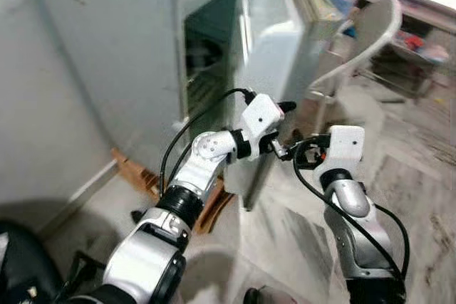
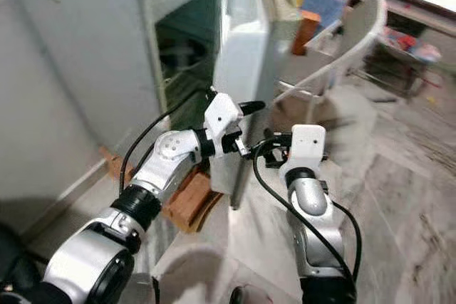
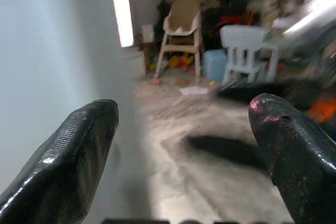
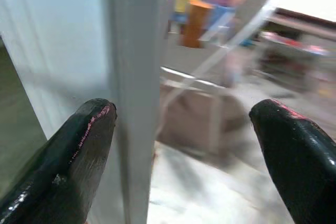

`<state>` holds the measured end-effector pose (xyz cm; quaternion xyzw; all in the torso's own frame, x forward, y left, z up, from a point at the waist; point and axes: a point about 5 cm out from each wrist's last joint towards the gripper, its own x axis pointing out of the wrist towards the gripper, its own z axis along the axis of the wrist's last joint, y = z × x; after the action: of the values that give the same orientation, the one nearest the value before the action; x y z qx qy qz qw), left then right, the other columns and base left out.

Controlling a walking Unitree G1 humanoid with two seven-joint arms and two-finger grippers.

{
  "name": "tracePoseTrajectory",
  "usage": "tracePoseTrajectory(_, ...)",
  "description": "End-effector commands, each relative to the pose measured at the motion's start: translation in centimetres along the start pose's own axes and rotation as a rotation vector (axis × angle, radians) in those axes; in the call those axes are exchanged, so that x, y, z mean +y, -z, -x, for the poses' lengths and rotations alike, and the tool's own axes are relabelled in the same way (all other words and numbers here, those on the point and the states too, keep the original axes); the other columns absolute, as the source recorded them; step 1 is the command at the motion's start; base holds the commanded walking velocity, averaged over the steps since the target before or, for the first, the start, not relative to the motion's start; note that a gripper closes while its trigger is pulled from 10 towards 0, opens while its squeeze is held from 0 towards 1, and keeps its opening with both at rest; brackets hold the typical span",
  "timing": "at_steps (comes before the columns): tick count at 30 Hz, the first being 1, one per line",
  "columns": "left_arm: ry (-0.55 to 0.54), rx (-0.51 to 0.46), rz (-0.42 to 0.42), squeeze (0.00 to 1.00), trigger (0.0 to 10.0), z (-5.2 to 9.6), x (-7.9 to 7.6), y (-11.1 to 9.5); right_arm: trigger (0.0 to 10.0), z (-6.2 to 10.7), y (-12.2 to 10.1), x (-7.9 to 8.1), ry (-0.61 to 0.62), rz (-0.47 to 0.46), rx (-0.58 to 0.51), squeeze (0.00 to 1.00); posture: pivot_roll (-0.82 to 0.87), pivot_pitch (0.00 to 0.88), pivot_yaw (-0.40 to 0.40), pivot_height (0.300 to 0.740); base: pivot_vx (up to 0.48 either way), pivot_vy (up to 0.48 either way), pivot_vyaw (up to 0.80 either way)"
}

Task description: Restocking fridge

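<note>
Door-opening step. Fridge (image 1: 135, 48) stands ahead, its door (image 1: 267, 55) partly ajar. Left gripper (image 3: 181, 145) at the door's edge, fingers spread, empty. Right gripper (image 4: 184, 150) just beside the door edge, spread, empty. Next move likely: swing the door wider.

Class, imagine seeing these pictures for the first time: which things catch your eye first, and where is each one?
The pale fridge stands ahead with its door swung partly open. Both silver arms reach toward the door's edge: the left gripper is nearest it and the right gripper sits just below, both with jaws open. A white plastic chair stands behind the door, on the right.
</note>
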<state>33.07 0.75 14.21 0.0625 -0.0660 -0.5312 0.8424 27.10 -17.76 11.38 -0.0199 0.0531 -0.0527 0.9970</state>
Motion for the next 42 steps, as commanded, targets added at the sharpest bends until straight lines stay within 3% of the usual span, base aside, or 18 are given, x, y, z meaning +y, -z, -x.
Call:
tracePoseTrajectory(1,-0.084,0.049,0.003,0.00,10.0,1.9,1.4,1.2,10.0,0.1,-0.3,-0.6,0.039,0.012,-0.018,0.00,0.05,0.002,-0.073,0.740,0.000,0.000,0.00)
tracePoseTrajectory(8,-0.331,0.117,0.030,0.00,10.0,8.9,4.6,3.2,10.0,0.0,0.0,-0.9,0.064,0.027,-0.024,0.00,0.07,0.000,-0.079,0.740,0.000,-0.306,0.00)
tracePoseTrajectory(9,-0.331,0.117,0.030,0.00,10.0,8.9,4.6,3.2,10.0,0.0,0.0,-0.9,0.064,0.027,-0.024,0.00,0.07,0.000,-0.079,0.740,0.000,-0.439,0.00)
tracePoseTrajectory(10,-0.407,0.130,0.046,0.00,10.0,10.8,5.0,3.8,10.0,-0.1,0.3,-0.7,0.068,0.025,-0.016,0.00,0.07,0.000,-0.074,0.740,0.000,-0.431,0.00)
tracePoseTrajectory(12,-0.477,0.135,0.070,0.00,10.0,12.6,5.0,4.4,10.0,-0.3,0.3,-0.3,0.063,0.019,-0.015,0.00,0.07,0.000,-0.070,0.740,0.000,-0.424,-0.80)
tracePoseTrajectory(17,-0.563,0.137,0.065,0.00,10.0,14.8,4.3,5.1,10.0,-0.7,-0.1,0.2,0.052,0.010,-0.035,0.00,0.07,0.000,-0.068,0.740,0.235,-0.385,-0.80)
tracePoseTrajectory(24,-0.606,0.144,0.046,0.00,10.0,16.2,3.8,4.9,10.0,-1.2,-0.5,0.8,0.025,-0.015,-0.050,0.00,0.08,0.000,-0.071,0.740,0.337,-0.335,-0.68)
tracePoseTrajectory(34,-0.696,0.179,-0.013,0.00,10.0,18.3,4.8,3.5,10.0,-1.7,-2.0,2.3,-0.038,-0.026,-0.107,0.00,0.06,0.034,-0.058,0.740,0.428,-0.024,-0.80)
tracePoseTrajectory(42,-0.688,0.190,-0.013,0.00,10.0,17.8,4.4,3.5,10.0,-1.9,-2.6,2.8,-0.054,-0.024,-0.132,0.00,0.06,0.050,-0.051,0.740,0.443,0.000,-0.80)
